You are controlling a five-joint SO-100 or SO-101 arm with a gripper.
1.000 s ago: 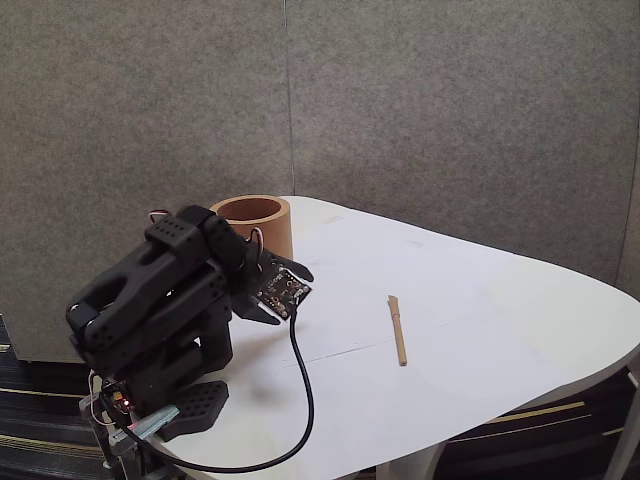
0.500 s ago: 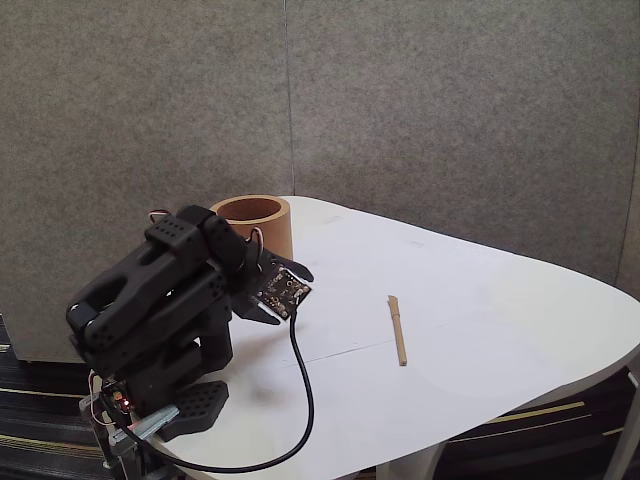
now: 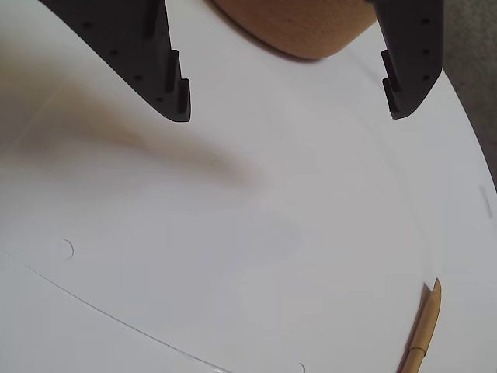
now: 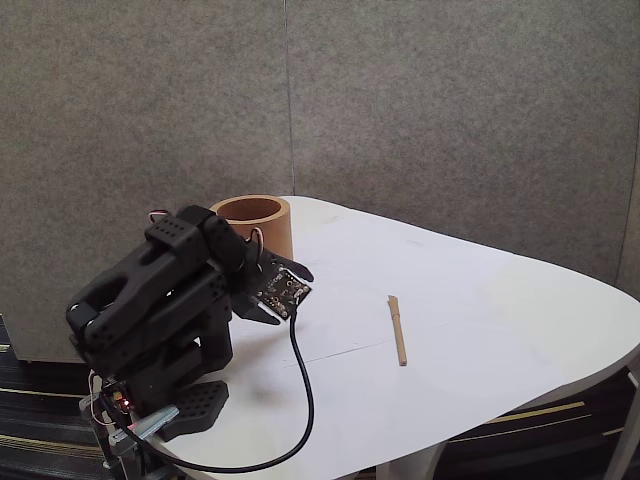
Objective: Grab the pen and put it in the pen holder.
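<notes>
— What have you got at the gripper?

— My black two-finger gripper point(image 3: 287, 109) hangs spread wide over the table with nothing between its fingers point(image 3: 159, 58); in the wrist view the two dark tips frame bare white surface. In the fixed view the folded black arm point(image 4: 160, 300) sits at the table's near left corner, a small circuit board point(image 4: 283, 289) at its wrist and one black cable point(image 4: 300, 400) looping down from it.

— And the pen?

— One thin tan wood-coloured pen point(image 4: 397, 329) lies flat on the white rounded table point(image 4: 480, 300), well apart from the gripper, to its right in the fixed view. In the wrist view it shows at the lower right edge point(image 3: 422, 334).

— The holder?

— One squat terracotta-brown cylindrical pen holder point(image 4: 252, 224) stands upright just behind the arm, near the table's far left edge. I can read no writing or brand on anything.
</notes>
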